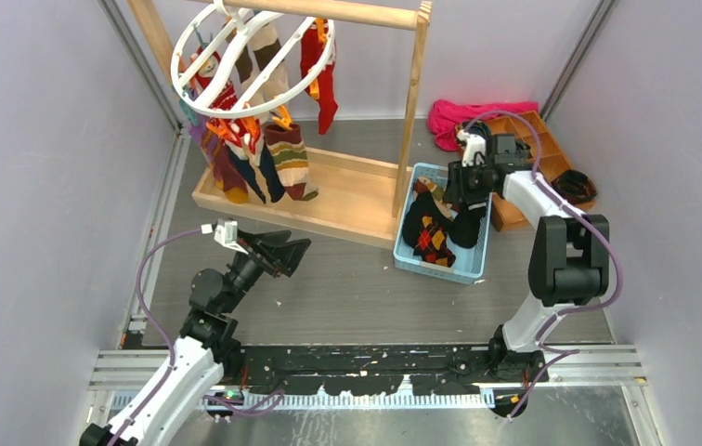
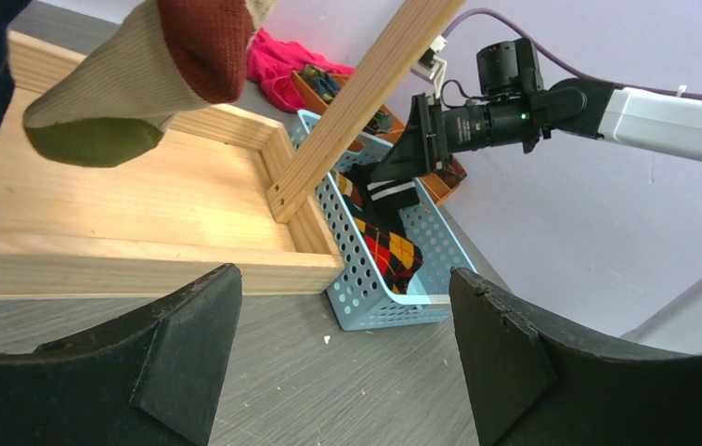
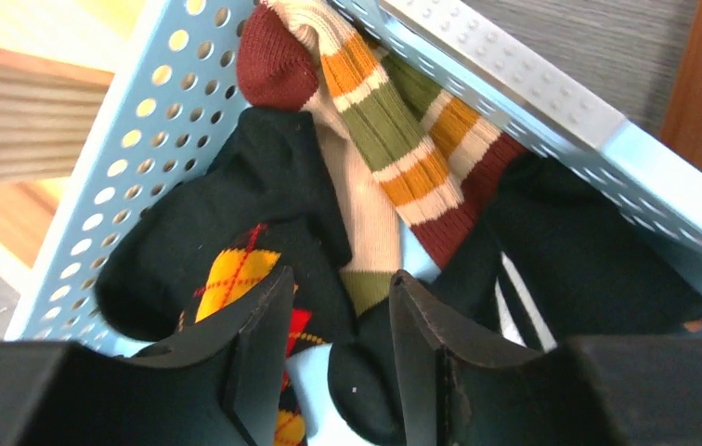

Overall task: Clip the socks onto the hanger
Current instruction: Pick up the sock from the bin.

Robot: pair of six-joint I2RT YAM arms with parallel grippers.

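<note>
Hanger [image 1: 253, 58]: several socks [image 1: 287, 158] clipped. Basket [image 1: 435, 271]: loose socks [image 3: 394, 158] remaining. Right end effector [image 3: 340, 288]: narrow, above these, grip cannot be told. Left end effector [image 1: 293, 255]: wide, empty, over bench [image 1: 347, 297]. Task judged partway

Nothing legible in any view: no lettering, label, brand, number or sign on the socks [image 3: 394, 139], the hanger [image 1: 176, 67], the blue basket [image 1: 435, 269] or the wooden rack [image 1: 347, 200].
</note>
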